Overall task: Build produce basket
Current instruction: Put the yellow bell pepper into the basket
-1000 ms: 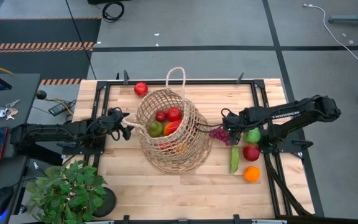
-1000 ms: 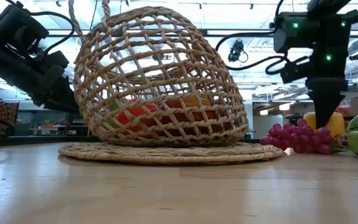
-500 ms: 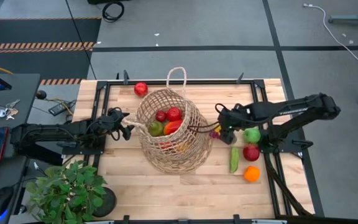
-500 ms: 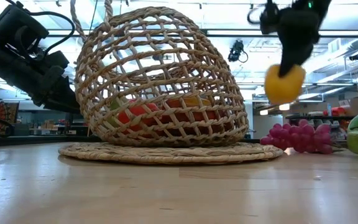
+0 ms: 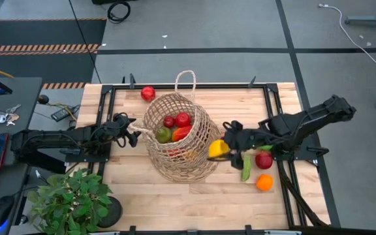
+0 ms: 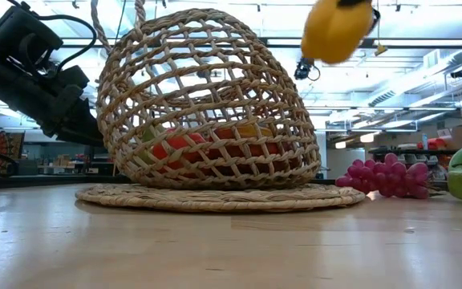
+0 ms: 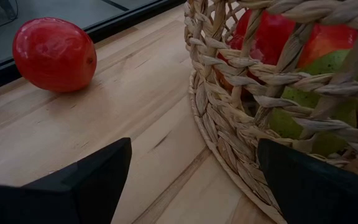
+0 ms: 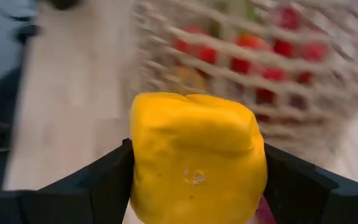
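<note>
The tan wicker basket (image 5: pixel 181 138) stands mid-table on its round woven base (image 6: pixel 215 195), bulging and leaning, with red, green and orange produce inside (image 5: pixel 175 127). My right gripper (image 5: pixel 226 149) is shut on a yellow pepper (image 5: pixel 217 149) in the air by the basket's right side; the pepper also shows high in the low view (image 6: pixel 335 30). My left gripper (image 5: pixel 133 134) is open at the basket's left rim; its fingers (image 7: pixel 73 180) stand beside the wall (image 7: pixel 229 130), and I cannot tell whether they touch it. Purple grapes (image 6: pixel 387 178) lie on the table. My right gripper pinches the yellow pepper between its two fingers (image 8: pixel 98 180), one on each opposite side of it (image 8: pixel 143 168). The arm reaches in from the table's right. The pepper is lifted clear of the table, above the height of the basket's shoulder.
On the table's right lie a green cucumber (image 5: pixel 246 167), a red apple (image 5: pixel 264 160) and an orange (image 5: pixel 264 183). A red fruit (image 5: pixel 148 93) lies at the far left, also in the left wrist view (image 7: pixel 55 53). A potted plant (image 5: pixel 70 199) stands at the near left corner.
My right gripper has lifted the yellow pepper off the table from beside the grapes and carried it up, toward the table's left and near edge, to the basket's right side. The grapes have stayed on the table.
</note>
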`<control>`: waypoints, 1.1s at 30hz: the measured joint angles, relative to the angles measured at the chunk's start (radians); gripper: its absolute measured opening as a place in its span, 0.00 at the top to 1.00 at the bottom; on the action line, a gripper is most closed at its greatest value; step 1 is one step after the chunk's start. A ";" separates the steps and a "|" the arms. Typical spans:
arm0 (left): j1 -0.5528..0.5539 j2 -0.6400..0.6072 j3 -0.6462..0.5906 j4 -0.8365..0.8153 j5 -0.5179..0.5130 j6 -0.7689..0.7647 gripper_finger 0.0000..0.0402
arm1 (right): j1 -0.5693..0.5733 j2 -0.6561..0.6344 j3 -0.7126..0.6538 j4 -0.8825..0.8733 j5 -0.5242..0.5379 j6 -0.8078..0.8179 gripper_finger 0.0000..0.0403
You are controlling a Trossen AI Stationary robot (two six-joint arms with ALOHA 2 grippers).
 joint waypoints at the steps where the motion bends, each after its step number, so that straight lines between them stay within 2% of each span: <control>1: 0.000 0.000 0.000 0.000 0.000 0.000 0.11 | 0.009 0.000 0.000 0.019 -0.018 -0.023 0.23; 4: 0.000 0.000 0.000 0.000 0.000 0.000 0.11 | 0.035 0.000 0.000 0.046 -0.054 -0.077 0.23; 12: 0.000 0.000 0.000 0.000 0.000 0.000 0.11 | 0.054 0.009 0.000 0.041 -0.056 -0.219 0.23; 29: 0.000 0.000 0.000 0.000 0.000 0.000 0.11 | 0.049 0.009 0.000 0.042 0.125 -1.108 0.23; 33: 0.000 0.000 0.000 0.000 0.000 0.000 0.11 | 0.049 0.009 0.000 0.043 0.162 -1.215 0.23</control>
